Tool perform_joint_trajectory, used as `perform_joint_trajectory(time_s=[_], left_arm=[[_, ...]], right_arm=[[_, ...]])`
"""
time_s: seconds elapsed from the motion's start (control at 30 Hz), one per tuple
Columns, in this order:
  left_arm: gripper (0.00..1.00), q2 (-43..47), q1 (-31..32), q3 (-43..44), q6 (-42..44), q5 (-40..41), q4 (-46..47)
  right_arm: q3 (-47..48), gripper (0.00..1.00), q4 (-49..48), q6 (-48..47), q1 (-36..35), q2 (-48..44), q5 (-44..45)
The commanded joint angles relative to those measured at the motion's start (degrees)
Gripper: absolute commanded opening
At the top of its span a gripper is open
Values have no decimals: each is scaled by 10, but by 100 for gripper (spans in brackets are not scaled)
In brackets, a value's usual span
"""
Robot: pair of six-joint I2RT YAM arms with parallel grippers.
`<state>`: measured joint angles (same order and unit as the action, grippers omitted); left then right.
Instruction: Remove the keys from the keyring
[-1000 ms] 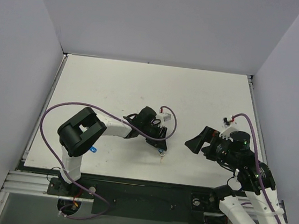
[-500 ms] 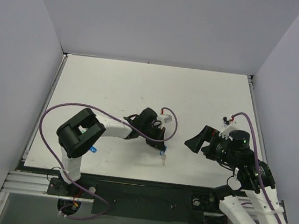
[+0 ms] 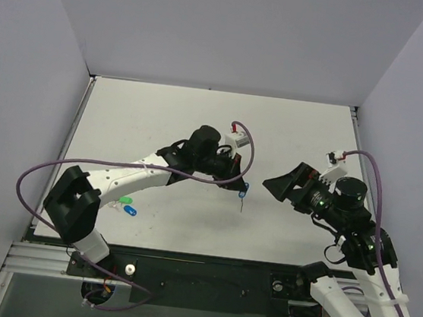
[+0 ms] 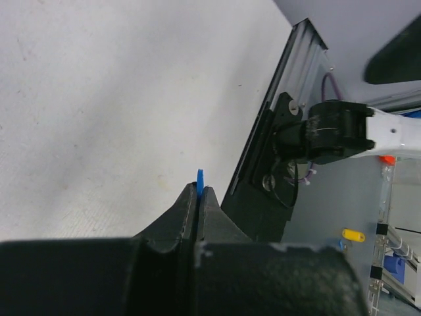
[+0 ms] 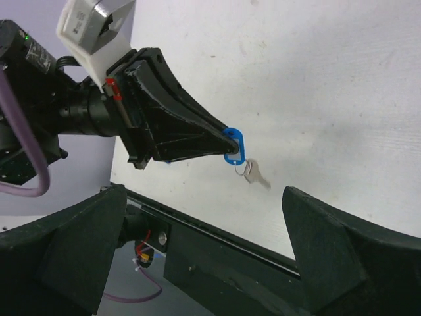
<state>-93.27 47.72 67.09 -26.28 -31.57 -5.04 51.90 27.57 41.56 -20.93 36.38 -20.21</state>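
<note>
**Left gripper:** The left gripper is closed tight on the top end of the light-blue key tag. In the left wrist view only a sliver of blue shows above the pressed-together fingertips.

**Key tag and key:** A thin metal ring hangs from the lower end of the key tag. The small silver key dangles from that ring, so it is not yet removed. The overhead view places the set near the middle of the white table, between the two grippers. It appears to hang clear of the surface, though the angle does not settle whether the key's tip touches.

**Right gripper:** The right gripper has its fingers spread wide and holds nothing. It points at the key tag from the right, near it but apart.

**Other items:** A green tag and a dark blue tag lie together on the table under the left arm, well apart from the held set.
</note>
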Motion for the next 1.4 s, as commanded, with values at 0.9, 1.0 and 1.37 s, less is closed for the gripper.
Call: perform_joint_trajectory(time_s=[0.9, 1.0, 1.37], left_arm=[[0, 119, -54, 236, -378, -254, 386], [0, 112, -63, 244, -429, -254, 451], [0, 75, -62, 309, -522, -229, 547]], right_arm=[[167, 93, -691, 440, 18, 156, -180], [142, 93, -727, 463, 7, 155, -172], [134, 93, -787, 483, -67, 173, -150]])
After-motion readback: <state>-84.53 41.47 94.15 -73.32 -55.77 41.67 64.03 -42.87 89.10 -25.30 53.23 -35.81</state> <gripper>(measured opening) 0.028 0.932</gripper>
